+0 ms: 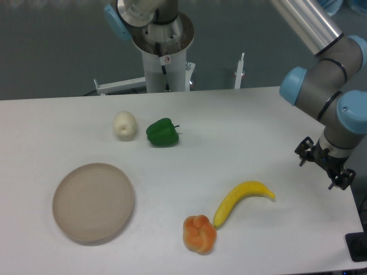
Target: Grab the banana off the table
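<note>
Orange pepper (199, 234) almost touches the banana (241, 200), whose long axis rises rightward toward the tabletop's (241, 132) right edge, where the pincer (323, 164) hovers, spread unclear.

— What is my curved yellow plastic banana (241, 200) like?
— Smooth, with a soft gloss. It lies on the flat white table (241, 120), which looks matt.
— And my arm?
— Brushed silvery metal tube (304, 23), pale blue plastic caps (295, 86). The round beige plate (93, 200) looks dull and smooth.
</note>
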{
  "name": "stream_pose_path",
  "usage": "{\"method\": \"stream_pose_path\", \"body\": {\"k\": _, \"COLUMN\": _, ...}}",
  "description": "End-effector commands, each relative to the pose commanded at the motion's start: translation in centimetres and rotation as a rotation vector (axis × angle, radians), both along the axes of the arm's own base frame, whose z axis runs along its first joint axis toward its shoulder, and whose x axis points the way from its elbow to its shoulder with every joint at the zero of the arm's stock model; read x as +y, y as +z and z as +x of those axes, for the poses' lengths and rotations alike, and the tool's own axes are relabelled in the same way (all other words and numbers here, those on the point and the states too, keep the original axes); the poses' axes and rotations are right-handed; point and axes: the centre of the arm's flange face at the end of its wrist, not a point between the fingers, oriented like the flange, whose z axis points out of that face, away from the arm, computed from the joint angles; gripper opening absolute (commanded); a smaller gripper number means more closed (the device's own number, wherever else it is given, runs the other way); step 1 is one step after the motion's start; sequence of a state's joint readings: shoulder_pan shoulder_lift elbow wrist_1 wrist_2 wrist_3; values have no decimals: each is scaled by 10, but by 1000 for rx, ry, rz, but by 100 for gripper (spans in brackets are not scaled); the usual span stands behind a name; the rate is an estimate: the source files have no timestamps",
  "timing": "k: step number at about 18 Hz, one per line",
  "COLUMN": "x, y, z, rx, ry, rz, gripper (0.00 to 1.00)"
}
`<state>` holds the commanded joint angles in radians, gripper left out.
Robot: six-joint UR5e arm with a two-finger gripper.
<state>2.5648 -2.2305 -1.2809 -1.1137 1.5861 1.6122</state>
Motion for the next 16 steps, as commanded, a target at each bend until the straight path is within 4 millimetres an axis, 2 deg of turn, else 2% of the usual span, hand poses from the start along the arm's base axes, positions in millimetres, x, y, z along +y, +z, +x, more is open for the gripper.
{"method": "stream_pose_path", "body": {"k": 3, "x": 1, "y": 5, "z": 1, "rx": -2, "ry": 0, "rz": 14, "gripper": 100}}
{"method": "stream_pose_path", "body": {"k": 5, "x": 8, "y": 2, "z": 17, "rx": -12, "ry": -12, "rz": 8, "gripper": 100}}
{"method": "stream_pose_path", "body": {"k": 6, "x": 16, "y": -12, "z": 36, "rx": -36, "ry": -25, "rz": -8, "gripper": 100}}
{"method": "stream_pose_path", "body": {"k": 10, "x": 41, "y": -19, "z": 72, "rx": -54, "ry": -19, "rz": -16, "gripper": 100}}
{"method": "stream_pose_path", "body": {"k": 13, "x": 53, "y": -22, "z": 88, "rx": -85, "ry": 23, "rz": 12, "gripper": 100}}
{"method": "stream_pose_path", "body": {"k": 14, "x": 64, "y": -28, "z": 100, "rx": -93, "ry": 73, "rz": 10, "gripper": 100}}
{"method": "stream_pose_path", "body": {"k": 16, "x": 75, "y": -35, "z": 109, "rx": -88, "ry": 101, "rz": 17, "gripper": 100}}
